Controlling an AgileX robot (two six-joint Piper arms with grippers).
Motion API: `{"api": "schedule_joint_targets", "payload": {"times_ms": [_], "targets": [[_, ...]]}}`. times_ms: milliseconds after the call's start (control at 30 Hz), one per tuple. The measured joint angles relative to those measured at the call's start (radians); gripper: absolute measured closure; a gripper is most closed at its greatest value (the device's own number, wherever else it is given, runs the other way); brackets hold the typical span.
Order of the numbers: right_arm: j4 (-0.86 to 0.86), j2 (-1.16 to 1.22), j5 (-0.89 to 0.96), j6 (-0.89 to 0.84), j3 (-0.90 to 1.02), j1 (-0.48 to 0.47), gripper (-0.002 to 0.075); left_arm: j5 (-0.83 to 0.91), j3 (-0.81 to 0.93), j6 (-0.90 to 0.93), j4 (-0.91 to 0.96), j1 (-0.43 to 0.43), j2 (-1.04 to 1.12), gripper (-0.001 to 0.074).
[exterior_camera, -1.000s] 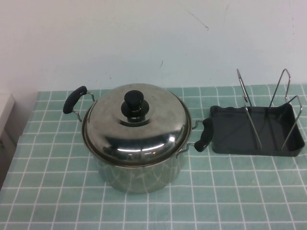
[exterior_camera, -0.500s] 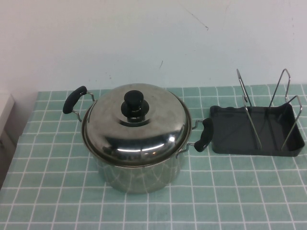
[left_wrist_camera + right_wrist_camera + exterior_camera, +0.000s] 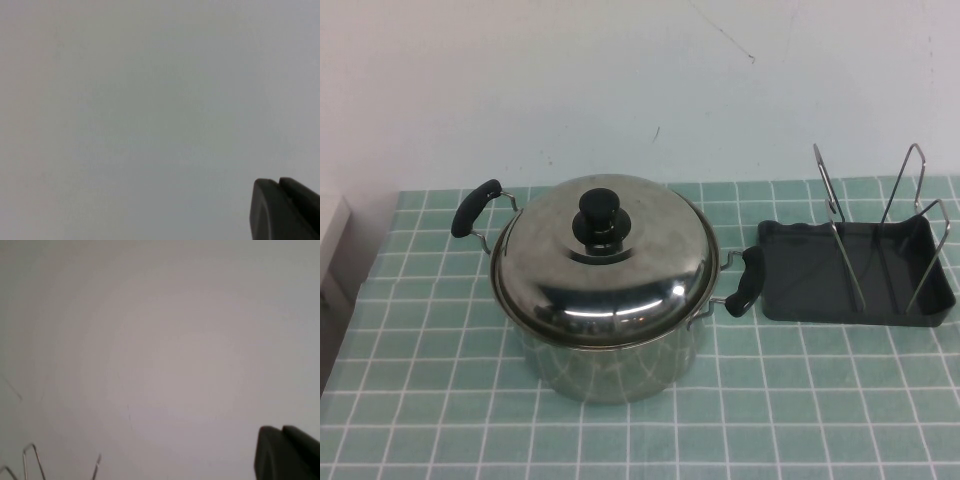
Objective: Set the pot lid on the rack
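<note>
The shiny steel pot lid (image 3: 620,270) with its black knob (image 3: 601,215) sits on the deep steel pot (image 3: 620,365) at the table's middle. The dark grey rack (image 3: 800,275) with tall silver wire loops (image 3: 840,225) stands to the pot's right, close to the pot's right handle (image 3: 745,280). Neither arm shows in the high view. My left gripper (image 3: 277,182) shows only its dark fingertips, pressed together, against a blank wall. My right gripper (image 3: 281,429) looks the same, fingertips together and empty, with the rack's wire tips (image 3: 30,460) far off.
The table carries a green tiled cloth (image 3: 440,400). A white wall (image 3: 620,90) rises right behind the table. The pot's left handle (image 3: 475,208) sticks out toward the back left. A white object (image 3: 332,250) stands at the table's left edge.
</note>
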Motion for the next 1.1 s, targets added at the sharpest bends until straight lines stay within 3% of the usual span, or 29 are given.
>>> {"api": "schedule_joint_targets", "payload": {"times_ms": [133,267,500,667,767,900,967,1100], "targets": [[-0.018,0.0,0.292,0.022,-0.079,0.0,0.0729,0.002,-0.056,-0.029,0.009,-0.004,0.158,0.0738],[-0.018,0.0,0.491,0.026,-0.101,0.0,0.0729,-0.134,-0.094,-0.105,0.117,-0.045,0.347,0.0738],[0.01,0.0,0.552,0.022,-0.101,0.0,0.0729,-0.577,-0.179,-0.369,0.466,-0.13,0.73,0.0738],[0.018,0.0,0.556,0.017,-0.101,0.0,0.0729,-0.714,-0.277,-0.415,0.542,-0.156,0.998,0.0713],[0.018,0.0,0.556,0.0,-0.101,0.0,0.0729,-0.765,-0.331,-0.418,0.591,-0.158,1.13,0.0606],[0.024,0.0,0.558,-0.009,-0.101,0.0,0.0729,-0.833,-0.396,-0.433,0.664,-0.159,1.261,0.0334],[0.026,0.0,0.56,-0.011,-0.101,0.0,0.0729,-0.843,-0.419,-0.444,0.698,-0.159,1.31,0.0232],[0.028,0.0,0.56,-0.011,-0.101,0.0,0.0729,-0.843,-0.45,-0.473,0.741,-0.159,1.4,0.0159]]}}
